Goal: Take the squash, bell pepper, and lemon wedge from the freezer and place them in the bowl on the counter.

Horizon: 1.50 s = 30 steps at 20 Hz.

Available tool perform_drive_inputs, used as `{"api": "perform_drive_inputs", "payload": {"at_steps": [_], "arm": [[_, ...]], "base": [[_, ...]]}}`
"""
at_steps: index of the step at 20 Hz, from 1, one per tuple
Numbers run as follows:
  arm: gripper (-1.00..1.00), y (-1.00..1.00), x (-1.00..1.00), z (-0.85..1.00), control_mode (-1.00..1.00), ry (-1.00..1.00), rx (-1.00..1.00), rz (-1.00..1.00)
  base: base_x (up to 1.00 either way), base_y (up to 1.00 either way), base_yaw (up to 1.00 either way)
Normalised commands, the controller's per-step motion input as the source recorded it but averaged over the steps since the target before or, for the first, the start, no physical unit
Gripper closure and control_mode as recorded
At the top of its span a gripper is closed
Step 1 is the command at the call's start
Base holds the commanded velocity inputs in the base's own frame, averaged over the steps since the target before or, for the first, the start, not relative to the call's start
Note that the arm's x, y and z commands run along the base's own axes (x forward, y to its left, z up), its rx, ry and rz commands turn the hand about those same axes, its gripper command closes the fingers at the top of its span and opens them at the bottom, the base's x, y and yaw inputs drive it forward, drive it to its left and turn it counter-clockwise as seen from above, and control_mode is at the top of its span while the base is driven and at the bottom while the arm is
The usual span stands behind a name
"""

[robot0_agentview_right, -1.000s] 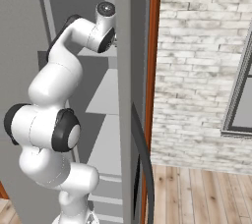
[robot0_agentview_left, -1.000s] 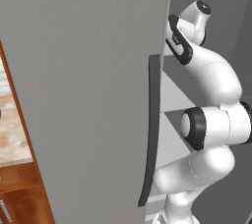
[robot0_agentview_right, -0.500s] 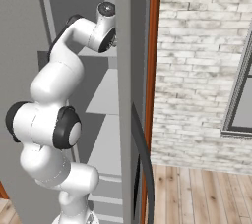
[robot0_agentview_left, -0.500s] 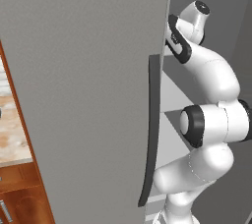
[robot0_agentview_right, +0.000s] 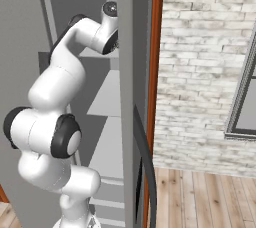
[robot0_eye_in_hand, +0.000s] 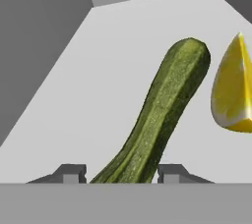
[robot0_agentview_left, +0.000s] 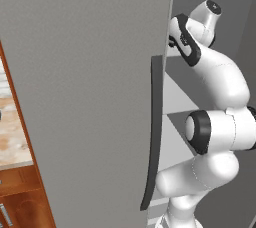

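In the hand view the squash (robot0_eye_in_hand: 160, 120) lies on a pale grey freezer shelf (robot0_eye_in_hand: 98, 80), its near end running down between the two dark fingers (robot0_eye_in_hand: 73, 173) — one tip shows on each side of it, with a small gap still showing, so the fingers are open around the squash. The lemon wedge (robot0_eye_in_hand: 234, 88) sits just beside the squash's far end, apart from it. From the left base view the white arm (robot0_agentview_left: 215, 117) reaches up into the open freezer (robot0_agentview_left: 90, 72), past the dark curved handle (robot0_agentview_left: 152, 132) of its door. A strip of beige table (robot0_agentview_left: 12, 137) shows at the far left edge — over reddish-brown cabinets (robot0_agentview_left: 20, 202).
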Motion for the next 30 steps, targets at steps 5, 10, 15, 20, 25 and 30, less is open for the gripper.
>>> {"api": "perform_drive_inputs", "payload": {"at_steps": [5, 10, 15, 20, 25, 30], "arm": [[1.0, -0.28, -0.63, 0.13, -1.0, -0.04, 0.0, 0.0], [1.0, -0.04, -0.85, 0.09, -1.0, -0.02, 0.0, 0.0], [1.0, 0.0, -0.93, 0.14, -1.0, 0.0, -0.01, 0.0], [1.0, 0.09, -0.86, 0.1, -1.0, 0.0, -0.06, 0.0], [1.0, 0.15, -0.79, 0.05, -1.0, 0.0, -0.08, -0.01], [1.0, 0.01, -0.93, 0.07, -1.0, 0.0, -0.04, -0.06]], "base": [[0.0, 0.0, 0.0], [0.0, 0.0, 0.0], [0.0, 0.0, 0.0], [0.0, 0.0, 0.0], [0.0, 0.0, 0.0], [0.0, 0.0, 0.0]]}}
